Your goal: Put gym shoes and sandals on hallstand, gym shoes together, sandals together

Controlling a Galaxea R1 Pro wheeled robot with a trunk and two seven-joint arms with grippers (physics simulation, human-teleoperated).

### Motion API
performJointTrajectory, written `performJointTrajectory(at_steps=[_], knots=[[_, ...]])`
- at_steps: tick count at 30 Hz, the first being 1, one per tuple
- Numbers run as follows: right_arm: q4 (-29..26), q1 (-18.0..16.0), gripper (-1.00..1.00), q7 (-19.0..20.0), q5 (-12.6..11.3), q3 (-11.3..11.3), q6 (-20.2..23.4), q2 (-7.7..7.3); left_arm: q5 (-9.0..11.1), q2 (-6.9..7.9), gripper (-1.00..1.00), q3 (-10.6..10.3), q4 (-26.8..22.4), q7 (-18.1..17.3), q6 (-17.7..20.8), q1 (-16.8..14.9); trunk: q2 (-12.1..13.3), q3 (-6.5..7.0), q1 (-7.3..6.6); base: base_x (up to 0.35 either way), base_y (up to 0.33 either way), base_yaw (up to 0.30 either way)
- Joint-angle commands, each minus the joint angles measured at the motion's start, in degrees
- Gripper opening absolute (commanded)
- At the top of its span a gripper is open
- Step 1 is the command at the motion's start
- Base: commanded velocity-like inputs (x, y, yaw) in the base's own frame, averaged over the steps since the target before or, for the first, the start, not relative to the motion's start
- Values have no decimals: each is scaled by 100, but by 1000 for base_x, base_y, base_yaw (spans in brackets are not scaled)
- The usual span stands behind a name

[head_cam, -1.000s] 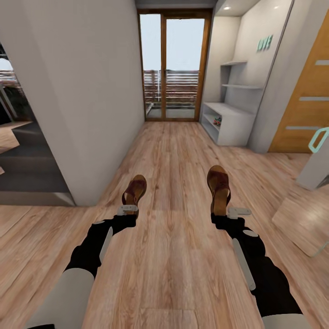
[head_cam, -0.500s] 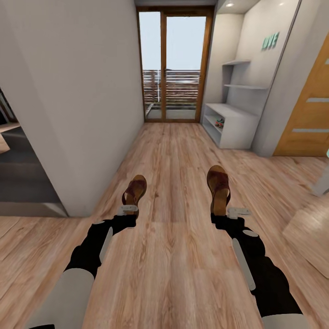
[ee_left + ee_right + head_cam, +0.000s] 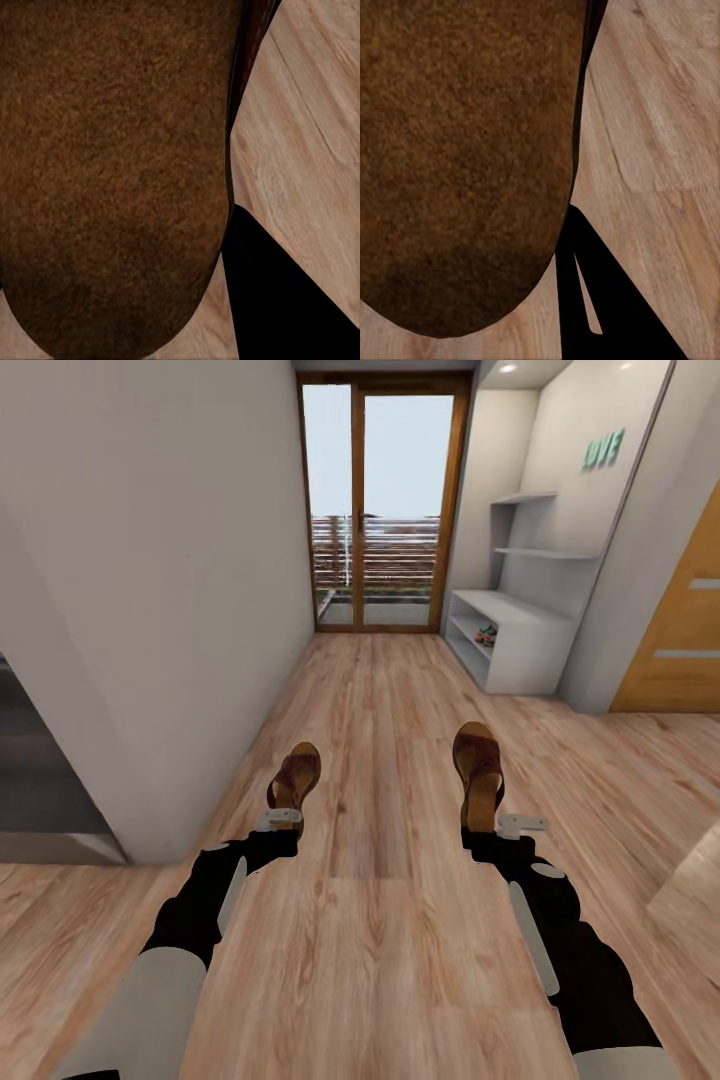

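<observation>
Although each brown leather sandal looks light and fairly stiff in the sole, its suede-like footbed and thin edge suggest that a pinch at the heel end is the surest hold, and that a shoe held so far back may droop or swing at the toe. Left sandal (image 3: 295, 777) projects forward from the left end effector (image 3: 279, 818), heel toward the fingers and toe pointing down the corridor; right sandal (image 3: 478, 769) projects likewise from the right end effector (image 3: 522, 823). Both end effectors appear clenched on the heel ends, each sandal carried above the corridor floor (image 3: 390, 690) rather than lying on it. Left wrist view: the sandal's brown footbed (image 3: 112, 172) sits directly against the camera, with wood planks beyond. Right wrist view: the same arrangement, footbed (image 3: 465, 157) close and the floor past it. Ahead and to the right stands the hallstand (image 3: 520, 645), well apart from both sandals; small red-and-green shapes on its lower tier (image 3: 485, 634) are probably the gym shoes, though too small to confirm. Judged remaining: approach, then set both sandals side by side on the rack.
</observation>
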Motion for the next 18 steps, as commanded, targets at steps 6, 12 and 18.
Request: performJointTrajectory(at_steps=[6,12,18], knots=[[-8,-3,-100,-58,-71,7,25,-3,-68,-9,-100,32,-9,-57,25,-4,-2,-5,2,348,0,0],[-8,-3,-100,-58,-71,9,25,-3,-68,-9,-100,32,-10,-57,23,-4,-2,-5,2,347,0,0],[-8,-3,-100,-55,-69,15,25,4,-68,-9,-100,32,-10,-57,30,-4,-2,-4,2,347,0,0]])
